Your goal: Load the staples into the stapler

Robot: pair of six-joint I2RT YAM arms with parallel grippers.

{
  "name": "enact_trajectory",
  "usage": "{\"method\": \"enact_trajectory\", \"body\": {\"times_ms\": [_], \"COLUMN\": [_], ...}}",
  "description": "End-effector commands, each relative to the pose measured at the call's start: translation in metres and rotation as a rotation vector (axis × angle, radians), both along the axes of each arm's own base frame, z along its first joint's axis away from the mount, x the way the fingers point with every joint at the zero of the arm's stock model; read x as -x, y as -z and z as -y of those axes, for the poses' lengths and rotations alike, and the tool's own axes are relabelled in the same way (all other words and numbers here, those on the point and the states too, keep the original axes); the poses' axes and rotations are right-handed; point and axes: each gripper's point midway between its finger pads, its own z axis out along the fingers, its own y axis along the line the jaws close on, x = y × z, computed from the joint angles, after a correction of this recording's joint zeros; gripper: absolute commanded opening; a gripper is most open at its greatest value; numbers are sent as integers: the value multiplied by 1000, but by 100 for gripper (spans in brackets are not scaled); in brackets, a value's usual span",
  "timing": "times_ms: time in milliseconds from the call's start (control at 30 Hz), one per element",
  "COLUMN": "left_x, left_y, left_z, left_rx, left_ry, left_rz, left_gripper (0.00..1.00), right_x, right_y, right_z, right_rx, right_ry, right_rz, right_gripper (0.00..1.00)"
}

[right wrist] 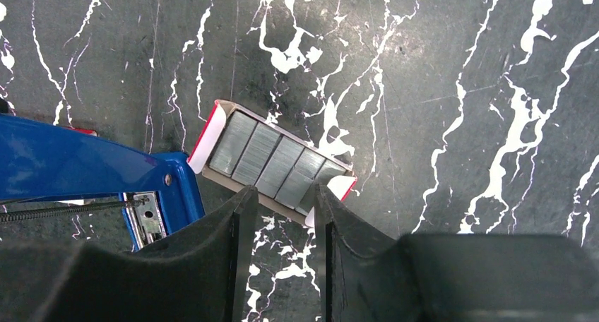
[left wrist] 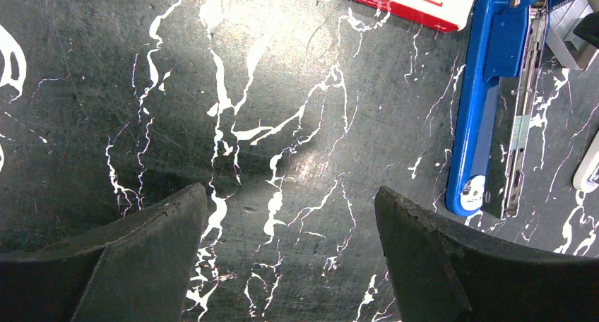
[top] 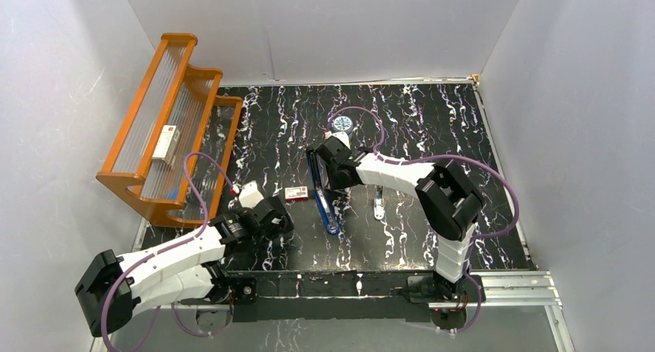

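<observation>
Well, at far left we see the orange rack (top: 166,128) w/ a white box (top: 164,143) on it. Left claw (left wrist: 289,195) hangs released, fingers wide apart over bare table (left wrist: 106,89). Next comes a small red-white carton (top: 296,193), then the stapler (top: 326,205), lying open w/ rail exposed. Right claw (right wrist: 282,195) sits at the staples (right wrist: 272,159), whose open tray is just beside the stapler. Its fingers are partly open at the tray edge; we can't tell if it's grasping anything.
</observation>
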Motion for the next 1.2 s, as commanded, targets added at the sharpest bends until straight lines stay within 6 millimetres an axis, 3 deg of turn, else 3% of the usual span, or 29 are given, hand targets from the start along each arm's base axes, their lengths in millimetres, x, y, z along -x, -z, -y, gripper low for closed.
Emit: {"method": "enact_trajectory", "body": {"times_ms": [0,267,467,1167], "left_x": [-4,-5,-4,-3], "left_y": [-2,-2,-1,1], "left_z": [-6,-5,-6,-6], "left_rx": [-16,-19,-20,-22], "left_ry": [-22,-21,-21,-19], "left_rz": [26,24,21,18], "left_gripper": [86,86,86,86], "right_x": [-6,-6,-12,-12], "right_y": [-14,-7,-15,-5], "right_z": [-3,-4,-10,-1], "right_rx": [-6,1,-24,42], "right_ry": [47,54,47,95], "right_rz": [16,2,34,6], "right_gripper": [44,45,38,41]}}
